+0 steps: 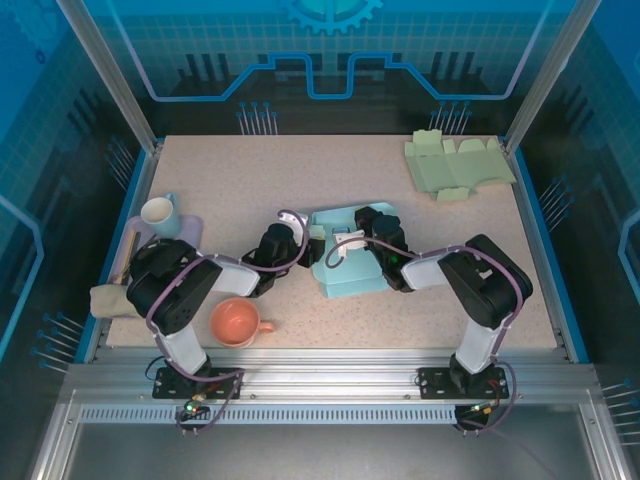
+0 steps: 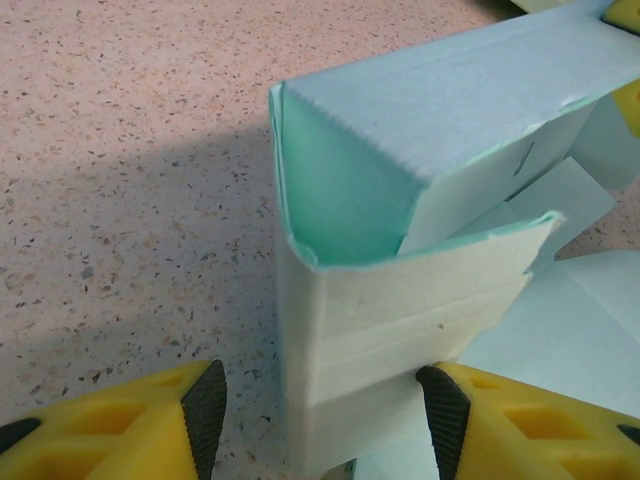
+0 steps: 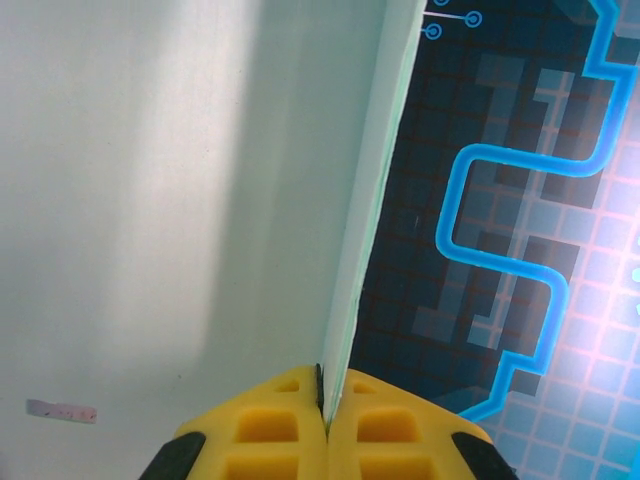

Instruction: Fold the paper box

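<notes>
The left arm lies low across the table (image 1: 300, 170) and reaches right toward the middle. The right arm folds back at its elbow and reaches left. The two wrists meet over the box (image 1: 350, 275), which sits at the table's centre, slightly right.

The left gripper (image 2: 322, 400) stands about half open around an upright corner of the box. Its right pad (image 2: 440, 410) is at the wall, its left pad is apart from it, and it clamps nothing. The right gripper (image 3: 325, 410) is shut on the thin edge of a box panel, with the paper running up from between its yellow fingers.

The box is pale blue-green card, matte, with creased walls half raised and flat flaps spread on the table. The fingers are yellow moulded plastic with black ribbed pads. The table top is beige with dark speckles.

The left wrist view shows the greener inside of the corner, the paler outside wall with fold lines across it, and a slightly torn top edge. The right wrist view shows one smooth panel edge-on against the blue patterned backdrop.

The top view also takes in a flat green blank (image 1: 460, 165) at the far right, a white mug (image 1: 158, 212) at the left and an orange cup (image 1: 235, 322) near the left base.
</notes>
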Robot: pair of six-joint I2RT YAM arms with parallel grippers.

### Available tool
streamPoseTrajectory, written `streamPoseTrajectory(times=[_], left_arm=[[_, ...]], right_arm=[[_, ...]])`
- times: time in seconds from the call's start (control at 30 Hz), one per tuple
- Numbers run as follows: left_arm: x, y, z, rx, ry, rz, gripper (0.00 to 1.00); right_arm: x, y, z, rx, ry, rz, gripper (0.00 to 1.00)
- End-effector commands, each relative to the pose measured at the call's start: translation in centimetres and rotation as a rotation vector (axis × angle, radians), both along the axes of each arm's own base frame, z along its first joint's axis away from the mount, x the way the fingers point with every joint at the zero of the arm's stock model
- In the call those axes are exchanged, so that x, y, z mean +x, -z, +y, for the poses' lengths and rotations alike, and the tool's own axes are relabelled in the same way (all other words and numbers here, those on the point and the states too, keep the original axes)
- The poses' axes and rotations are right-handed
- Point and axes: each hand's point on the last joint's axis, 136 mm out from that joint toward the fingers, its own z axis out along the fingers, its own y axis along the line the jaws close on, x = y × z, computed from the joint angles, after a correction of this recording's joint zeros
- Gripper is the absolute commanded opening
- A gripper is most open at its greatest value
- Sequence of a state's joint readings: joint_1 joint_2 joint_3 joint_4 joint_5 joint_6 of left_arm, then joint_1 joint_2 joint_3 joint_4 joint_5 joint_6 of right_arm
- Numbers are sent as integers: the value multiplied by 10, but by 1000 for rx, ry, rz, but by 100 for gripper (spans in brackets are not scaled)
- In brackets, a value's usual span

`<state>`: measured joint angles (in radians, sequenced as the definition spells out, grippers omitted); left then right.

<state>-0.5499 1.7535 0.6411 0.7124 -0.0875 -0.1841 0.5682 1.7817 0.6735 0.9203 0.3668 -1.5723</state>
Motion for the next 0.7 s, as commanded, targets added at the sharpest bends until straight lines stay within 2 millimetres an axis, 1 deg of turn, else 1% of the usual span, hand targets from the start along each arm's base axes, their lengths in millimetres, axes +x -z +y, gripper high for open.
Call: streamPoseTrajectory(times=[0.0,0.2,0.37,0.57,0.67], left_arm=[[12,-13,-11,-26,9,-30,57],[19,-11,-12,-7,-4,-34,55],[25,-8,-11,18,-24,-38,50],[37,-2,-2,45,-103,-32,49],[45,-1,5,69,-175,-26,49]], right_arm=[[-9,-6,9,2,-32,-8,0],[-13,-9,12,7,-45,-6,0],[-13,-7,12,10,-45,6,0],[-15,-7,12,12,-50,19,0],[-15,-6,12,17,-50,30,0]])
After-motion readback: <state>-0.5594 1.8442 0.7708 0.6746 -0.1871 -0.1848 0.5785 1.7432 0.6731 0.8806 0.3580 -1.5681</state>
